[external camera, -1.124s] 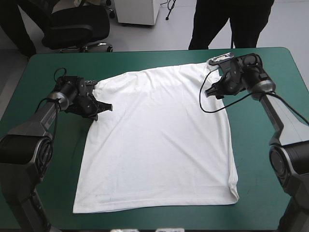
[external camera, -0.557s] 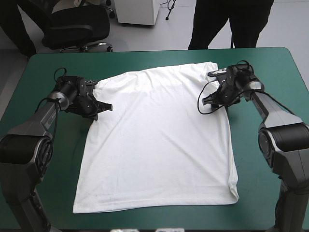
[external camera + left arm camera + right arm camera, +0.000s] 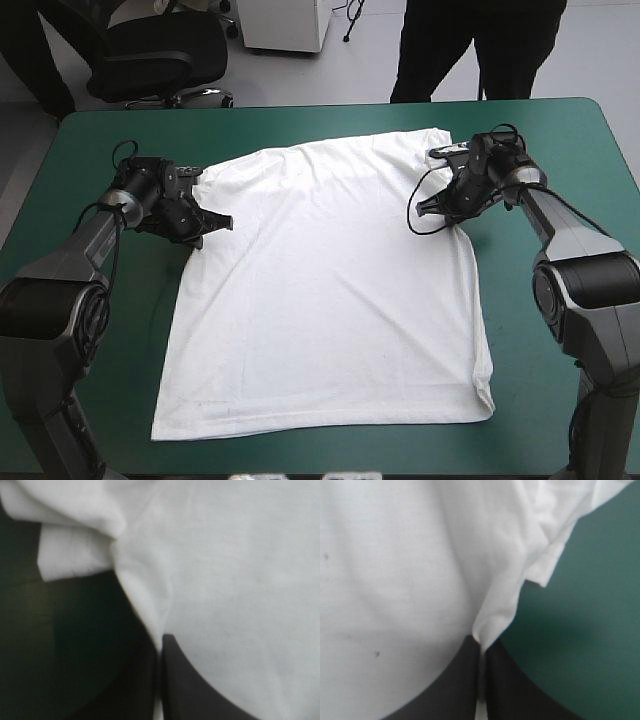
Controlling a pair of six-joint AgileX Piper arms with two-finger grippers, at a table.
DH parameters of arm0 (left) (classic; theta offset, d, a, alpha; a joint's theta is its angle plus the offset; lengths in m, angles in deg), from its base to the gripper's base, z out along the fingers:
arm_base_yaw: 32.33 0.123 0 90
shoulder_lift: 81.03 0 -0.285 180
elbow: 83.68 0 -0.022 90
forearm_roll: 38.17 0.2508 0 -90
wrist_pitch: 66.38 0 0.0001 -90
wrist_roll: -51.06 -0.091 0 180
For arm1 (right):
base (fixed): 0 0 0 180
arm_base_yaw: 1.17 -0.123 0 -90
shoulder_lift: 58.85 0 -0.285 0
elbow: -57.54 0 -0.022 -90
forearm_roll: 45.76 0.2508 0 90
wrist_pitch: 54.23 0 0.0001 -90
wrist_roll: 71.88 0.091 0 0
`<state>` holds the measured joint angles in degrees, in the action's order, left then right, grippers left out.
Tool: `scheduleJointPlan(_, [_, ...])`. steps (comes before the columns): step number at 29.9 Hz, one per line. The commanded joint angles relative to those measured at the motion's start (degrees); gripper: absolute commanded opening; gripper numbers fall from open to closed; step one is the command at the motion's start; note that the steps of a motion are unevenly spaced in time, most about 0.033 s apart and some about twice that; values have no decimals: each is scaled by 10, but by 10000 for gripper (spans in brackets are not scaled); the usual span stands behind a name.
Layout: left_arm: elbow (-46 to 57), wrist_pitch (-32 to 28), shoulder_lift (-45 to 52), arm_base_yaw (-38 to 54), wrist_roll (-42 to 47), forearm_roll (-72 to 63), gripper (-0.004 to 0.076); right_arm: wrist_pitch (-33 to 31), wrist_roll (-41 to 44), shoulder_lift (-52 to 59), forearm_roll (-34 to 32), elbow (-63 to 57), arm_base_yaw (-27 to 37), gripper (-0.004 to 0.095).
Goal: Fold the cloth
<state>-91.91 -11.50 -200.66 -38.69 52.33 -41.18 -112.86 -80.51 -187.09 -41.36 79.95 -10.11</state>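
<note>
The white, short-sleeved fabric T-shirt [image 3: 330, 300] is laid out flat in the middle of the teal-green table cover [image 3: 560, 150], with its shoulder end toward the far edge and its hem toward the near edge. The shirt's left side edge, just below the sleeve, is pinched by the left gripper [image 3: 214, 224]. In the left wrist view its two broad black fingers [image 3: 200, 690] are seen pressed together in a pointed arch with a ridge of white cloth caught between them, and a bunched sleeve lies just ahead. The opposite side edge is clamped likewise by the right gripper [image 3: 428, 204], whose fingers [image 3: 455, 685] are clenched on a raised fold of fabric, with a sleeve hem showing ahead over bare cover. Both grippers are held low, near the table's surface.

The step in hand is judged to be the grasp that opens the first fold: both upper side edges are secured, but no fold has been made yet. A matched lift of both arms is likely called for next, so that the shoulder end can be drawn back toward the far edge. The two pinches would need to be held level and moved together, lest the cloth be dragged askew or a grip be lost.
</note>
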Motion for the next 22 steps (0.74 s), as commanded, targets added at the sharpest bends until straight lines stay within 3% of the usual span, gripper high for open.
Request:
scheduleJointPlan(1, [-21,2,36,0,0,18,-17,-9,-5,29,18,6,-1,-17])
scheduleJointPlan(22, [-121,33,301,0,0,18,-17,-30,-5,297,41,98,25,-18])
